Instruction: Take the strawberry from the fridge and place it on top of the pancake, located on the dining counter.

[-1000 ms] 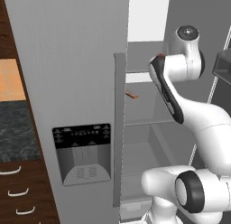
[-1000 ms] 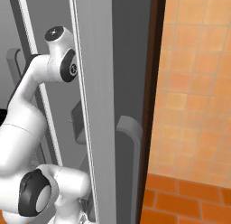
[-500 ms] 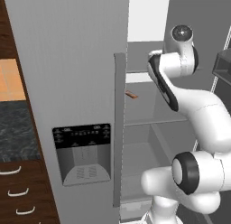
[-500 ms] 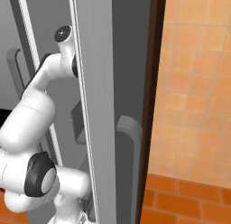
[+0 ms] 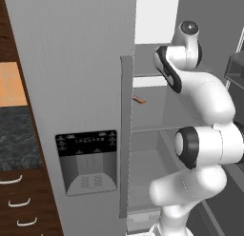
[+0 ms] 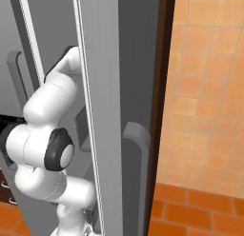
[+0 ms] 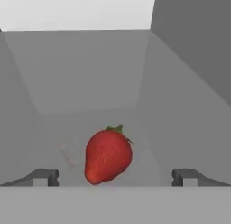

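Between the spread fingertips of the gripper (image 7: 115,177), the strawberry (image 7: 108,156) sits on a glass shelf inside the fridge (image 5: 71,63). Over the last second the arm has folded and pushed deeper in, so a grasp looks close. A small orange-brown item (image 5: 138,100) lies on a shelf; nothing blocks the berry.

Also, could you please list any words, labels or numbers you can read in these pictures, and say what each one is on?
None can be read.
The black dispenser panel on the fridge door carries rows of small pale marks, too small and blurred to read.
The strawberry, the fridge's inner walls and the orange tiled wall bear no text.
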Tool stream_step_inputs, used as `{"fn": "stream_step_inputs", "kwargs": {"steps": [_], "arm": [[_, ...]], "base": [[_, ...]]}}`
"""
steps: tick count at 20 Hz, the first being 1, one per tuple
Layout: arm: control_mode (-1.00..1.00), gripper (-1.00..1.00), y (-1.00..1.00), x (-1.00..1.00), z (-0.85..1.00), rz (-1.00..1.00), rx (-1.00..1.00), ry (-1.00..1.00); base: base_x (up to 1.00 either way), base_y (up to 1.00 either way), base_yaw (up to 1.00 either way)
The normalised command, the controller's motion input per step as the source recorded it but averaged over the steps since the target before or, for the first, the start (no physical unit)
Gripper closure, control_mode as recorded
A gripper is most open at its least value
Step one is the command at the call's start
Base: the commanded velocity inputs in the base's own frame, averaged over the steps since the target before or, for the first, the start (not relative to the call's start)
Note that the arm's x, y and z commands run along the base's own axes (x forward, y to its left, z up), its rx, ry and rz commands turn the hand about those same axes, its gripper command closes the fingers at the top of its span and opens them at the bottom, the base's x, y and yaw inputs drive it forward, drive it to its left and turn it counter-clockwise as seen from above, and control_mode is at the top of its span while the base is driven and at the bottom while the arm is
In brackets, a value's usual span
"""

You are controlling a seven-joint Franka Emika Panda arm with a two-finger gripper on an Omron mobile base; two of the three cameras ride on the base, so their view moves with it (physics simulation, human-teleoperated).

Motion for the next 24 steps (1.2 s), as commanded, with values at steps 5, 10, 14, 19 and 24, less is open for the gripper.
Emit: {"fn": "stream_step_inputs", "kwargs": {"steps": [5, 10, 14, 19, 24], "arm": [[-1.00, -1.00, 0.00, 0.37, -0.09, 0.04, 0.01, 0.01], [-1.00, -1.00, 0.00, 0.50, -0.15, 0.00, 0.00, 0.00], [-1.00, -1.00, 0.00, 0.22, -0.21, 0.00, 0.00, 0.01], [-1.00, -1.00, 0.00, 0.00, -0.28, 0.00, 0.00, 0.03], [-1.00, -1.00, -0.01, 0.00, -0.36, 0.00, 0.00, 0.01]], "base": [[0.00, 0.00, 0.00], [0.00, 0.00, 0.00], [0.00, 0.00, 0.00], [0.00, 0.00, 0.00], [0.00, 0.00, 0.00]]}}
